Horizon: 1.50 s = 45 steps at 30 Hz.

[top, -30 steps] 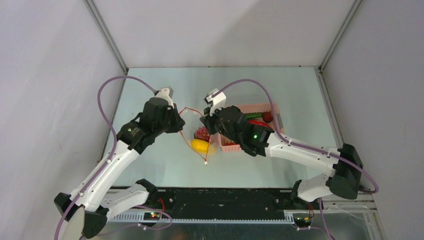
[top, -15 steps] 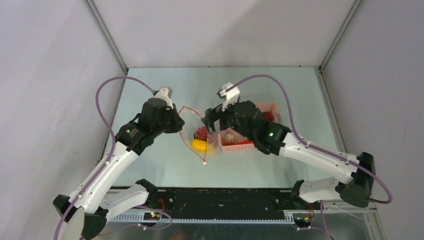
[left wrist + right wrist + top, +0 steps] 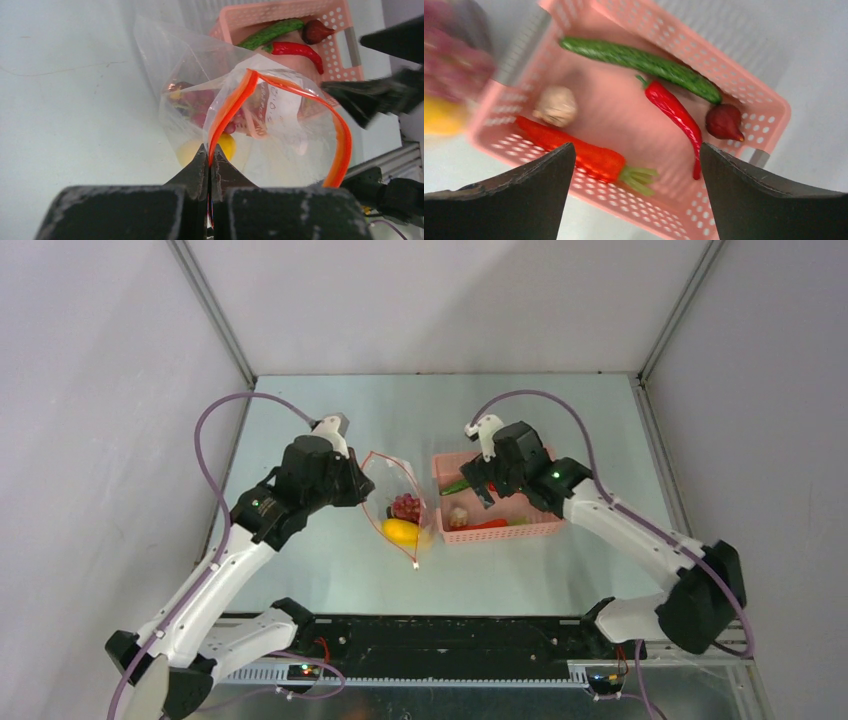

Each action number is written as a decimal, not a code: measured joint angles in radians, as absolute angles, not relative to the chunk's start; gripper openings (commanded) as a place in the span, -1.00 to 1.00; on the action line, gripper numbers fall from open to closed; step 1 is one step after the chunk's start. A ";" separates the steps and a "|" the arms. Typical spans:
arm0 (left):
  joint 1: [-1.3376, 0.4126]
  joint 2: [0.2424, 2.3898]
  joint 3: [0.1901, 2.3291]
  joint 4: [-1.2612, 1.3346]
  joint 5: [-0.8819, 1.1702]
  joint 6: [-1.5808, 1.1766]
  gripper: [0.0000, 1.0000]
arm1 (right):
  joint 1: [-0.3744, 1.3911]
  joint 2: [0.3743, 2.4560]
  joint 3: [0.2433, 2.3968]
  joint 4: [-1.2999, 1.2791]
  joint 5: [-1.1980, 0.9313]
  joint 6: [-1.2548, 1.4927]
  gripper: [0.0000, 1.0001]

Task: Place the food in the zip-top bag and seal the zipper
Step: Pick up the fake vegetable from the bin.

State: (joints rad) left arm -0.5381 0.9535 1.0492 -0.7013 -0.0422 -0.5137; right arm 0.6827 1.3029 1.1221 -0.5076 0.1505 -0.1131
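My left gripper (image 3: 210,153) is shut on the orange-red zipper (image 3: 235,100) and holds the mouth of the clear zip-top bag (image 3: 398,485) open in a loop. A yellow fruit (image 3: 400,532) and a dark red grape bunch (image 3: 405,505) lie inside the bag. My right gripper (image 3: 636,146) hangs open and empty over the pink basket (image 3: 545,530). In the basket lie a long green cucumber (image 3: 644,62), a red chili (image 3: 676,112), a dark round fruit (image 3: 723,121), an orange carrot (image 3: 574,147) and a beige bulb (image 3: 556,105).
The basket (image 3: 664,200) stands right beside the bag, on the right half of the pale green table (image 3: 330,580). Grey walls close the table in on three sides. The right arm's black fingers (image 3: 380,95) show at the right of the left wrist view.
My right gripper has opened and swung right, from the bag's mouth to above the basket. The left gripper has kept its hold on the zipper strip.
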 measured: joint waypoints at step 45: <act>-0.591 1.120 1.341 -0.953 -0.258 -0.418 -1.00 | 0.454 1.796 1.118 -0.396 -0.035 -0.535 -0.52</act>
State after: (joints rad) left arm -0.5907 1.1202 1.3407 -0.9531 -0.2581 -0.4175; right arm 0.4541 1.7962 1.1175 -0.3962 -0.0345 -0.5346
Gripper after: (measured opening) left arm 0.008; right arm 0.308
